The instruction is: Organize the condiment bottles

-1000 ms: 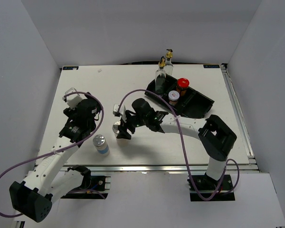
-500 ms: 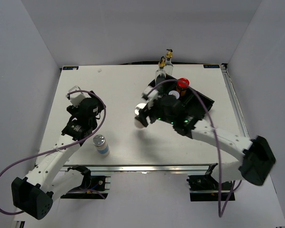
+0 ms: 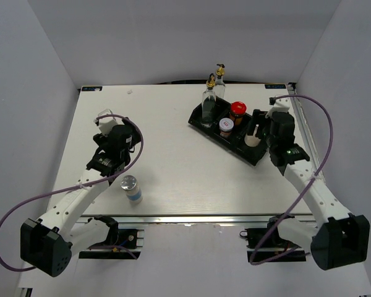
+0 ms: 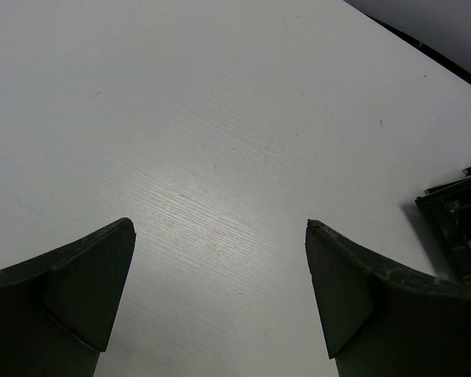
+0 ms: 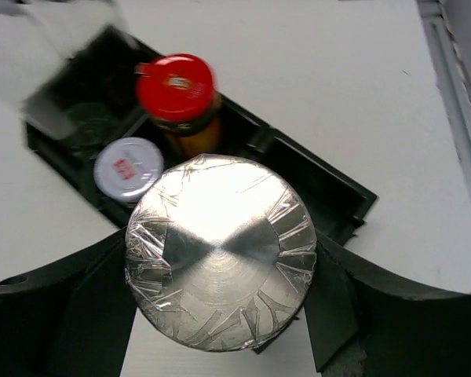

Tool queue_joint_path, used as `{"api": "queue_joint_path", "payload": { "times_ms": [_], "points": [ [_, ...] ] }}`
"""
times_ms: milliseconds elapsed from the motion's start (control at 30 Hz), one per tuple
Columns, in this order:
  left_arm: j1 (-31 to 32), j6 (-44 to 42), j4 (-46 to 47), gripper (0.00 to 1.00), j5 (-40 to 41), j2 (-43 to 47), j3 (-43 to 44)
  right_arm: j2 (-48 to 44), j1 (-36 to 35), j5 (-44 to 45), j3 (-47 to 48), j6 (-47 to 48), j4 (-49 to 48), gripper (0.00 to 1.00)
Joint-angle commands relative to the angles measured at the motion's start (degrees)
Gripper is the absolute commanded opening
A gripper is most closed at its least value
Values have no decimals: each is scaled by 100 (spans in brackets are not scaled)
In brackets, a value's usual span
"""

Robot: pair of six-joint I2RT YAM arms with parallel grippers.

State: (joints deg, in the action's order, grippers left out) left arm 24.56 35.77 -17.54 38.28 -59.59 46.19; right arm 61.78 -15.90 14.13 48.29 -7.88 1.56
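My right gripper [image 3: 255,137] [image 5: 220,267] is shut on a silver-capped shaker [image 3: 253,141] [image 5: 220,251], holding it over the right end of the black tray [image 3: 267,131] [image 5: 341,196]. In the tray stand a red-lidded jar [image 3: 237,110] [image 5: 177,86], a white-lidded jar [image 3: 226,125] [image 5: 128,166] and a tall glass bottle [image 3: 209,100] [image 5: 63,63]. A second tall bottle [image 3: 219,77] rises just behind it. Another shaker [image 3: 131,189] stands alone near the table's front left. My left gripper [image 3: 120,133] [image 4: 220,236] hangs open over bare table, nothing between its fingers.
White walls close in the table on three sides. A raised rail [image 3: 309,142] runs along the table's right edge, close to the right arm. The tray's corner [image 4: 455,212] shows at the right edge of the left wrist view.
The right arm has carried the shaker from the table's middle across to the right, over the tray's end. The left gripper has drifted slightly up the table, still open.
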Motion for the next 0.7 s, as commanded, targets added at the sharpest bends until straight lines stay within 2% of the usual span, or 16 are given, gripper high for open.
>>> {"api": "queue_joint_path", "payload": {
  "times_ms": [0,200,400,433,500,633,667],
  "points": [
    [-21,-70,119,98,-66,71,21,290,412,116,49,-135,-709,3],
    [-21,18,75,98,-154,-17,56,1178,553,309,216,85,-1306,2],
    [-21,272,-337,98,-128,-70,153,1802,694,265,259,76,-1808,8],
    [-21,316,-451,98,-128,-70,153,1907,702,309,251,33,-1939,12],
    [-21,448,-653,98,-102,-87,170,1996,720,449,242,23,-2098,13],
    [-21,694,-1259,98,-172,-26,293,2171,755,696,251,23,-2327,31],
    [-21,790,-1496,98,-181,26,294,2224,764,688,259,-3,-2345,32]
  ]
}}
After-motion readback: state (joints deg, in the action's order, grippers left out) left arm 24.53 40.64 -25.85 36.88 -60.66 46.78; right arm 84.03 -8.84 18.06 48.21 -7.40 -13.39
